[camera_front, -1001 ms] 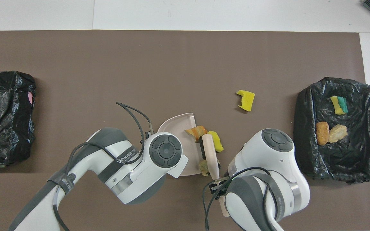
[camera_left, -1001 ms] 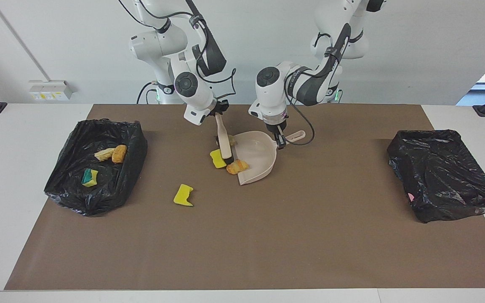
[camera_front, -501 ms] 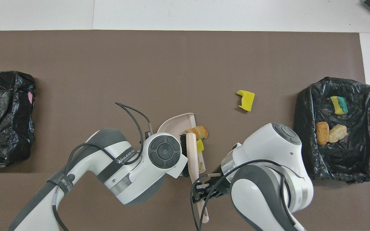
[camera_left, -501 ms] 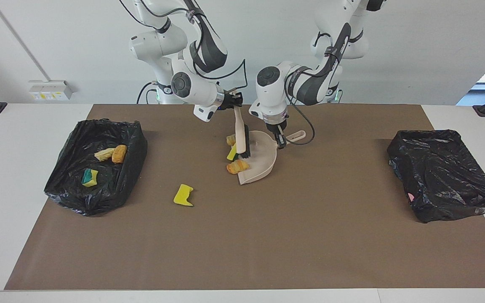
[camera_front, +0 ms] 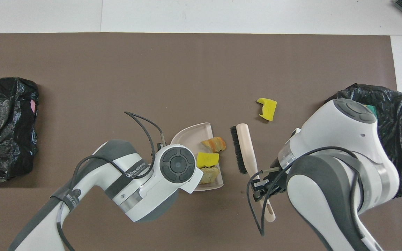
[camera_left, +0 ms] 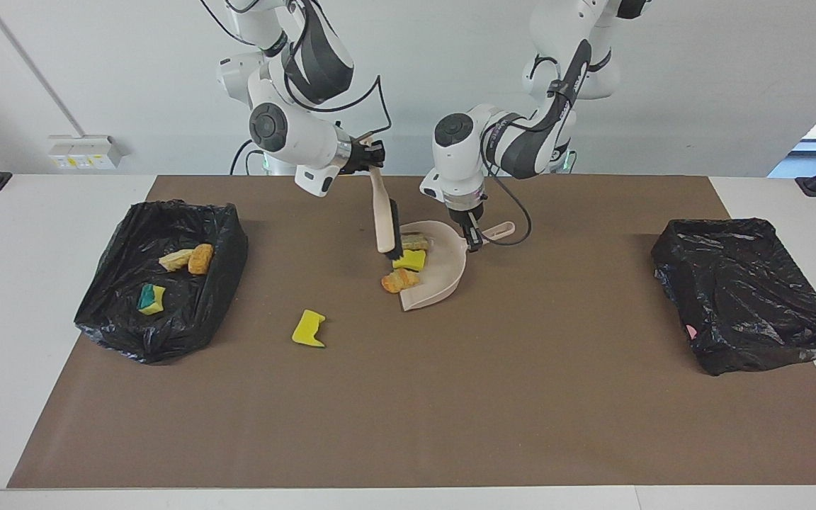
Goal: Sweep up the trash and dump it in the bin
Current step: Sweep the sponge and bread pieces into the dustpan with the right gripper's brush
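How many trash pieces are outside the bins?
4: yellow scrap and tan lump in the dustpan, orange lump at its lip, loose scrap on the mat. Some may be hidden.

Two white arms with dark grey joint bands, round grey caps, looping black cables

Raised brush [camera_left: 384,219] beside loaded dustpan [camera_left: 443,273]

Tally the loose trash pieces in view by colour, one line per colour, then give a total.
Yellow sponge scraps: 2, one in the dustpan at, one on the mat at.
Yellow-green sponge scraps: 1, in the bin.
Orange-tan lumps: 2, at and.
Pale tan lumps: 2, one in the dustpan, one in the bin.
Total: 7
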Tool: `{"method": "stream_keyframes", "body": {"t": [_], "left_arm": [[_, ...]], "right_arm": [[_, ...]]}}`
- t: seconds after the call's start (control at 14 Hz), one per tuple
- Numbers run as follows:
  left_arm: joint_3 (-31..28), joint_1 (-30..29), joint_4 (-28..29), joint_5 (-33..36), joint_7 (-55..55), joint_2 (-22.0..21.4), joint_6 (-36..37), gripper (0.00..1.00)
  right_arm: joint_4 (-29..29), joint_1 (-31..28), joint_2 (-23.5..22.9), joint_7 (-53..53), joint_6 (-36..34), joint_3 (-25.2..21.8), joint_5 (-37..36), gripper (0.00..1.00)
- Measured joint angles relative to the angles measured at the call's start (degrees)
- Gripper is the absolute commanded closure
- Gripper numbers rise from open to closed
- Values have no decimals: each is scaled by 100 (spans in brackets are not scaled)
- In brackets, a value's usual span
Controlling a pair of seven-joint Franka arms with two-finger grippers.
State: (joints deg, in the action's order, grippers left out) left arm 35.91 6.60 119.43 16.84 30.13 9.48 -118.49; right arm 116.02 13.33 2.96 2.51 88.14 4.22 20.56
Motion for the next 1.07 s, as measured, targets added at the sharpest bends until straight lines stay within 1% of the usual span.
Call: {"method": "stream_keyframes", "body": {"t": [0.21,0.29,0.5,0.72,0.79,0.86,0.93,1.07], "left_arm": [[2,-4,0,-3,0,0,-1,100],[2,-4,0,-3,0,0,-2,100],[3,-6,0,-5,0,0,-2,100],[3,-7,0,-5,0,0,-2,100],[3,-7,1,-5,0,0,-2,100],[3,-8,2,-5,0,0,-2,100],[3,-8,3,-5,0,0,-2,100],[3,-8,3,-6,0,0,-2,100]], "right_arm": [[-204,0,-269,-296,301,23,-1331,100],[-356,-23,-403,-496,333,19,-1777,100],[-947,-322,-988,-1170,565,-3,-2982,100],[-1337,-572,-1670,-1597,1145,-16,-4235,100],[-1439,-573,-1902,-1609,1291,-15,-4510,100],[-1544,-568,-2129,-1609,1392,-7,-4637,100],[-1627,-563,-2303,-1609,1435,8,-4661,100],[-1673,-538,-2433,-1609,1406,55,-4471,100]]}}
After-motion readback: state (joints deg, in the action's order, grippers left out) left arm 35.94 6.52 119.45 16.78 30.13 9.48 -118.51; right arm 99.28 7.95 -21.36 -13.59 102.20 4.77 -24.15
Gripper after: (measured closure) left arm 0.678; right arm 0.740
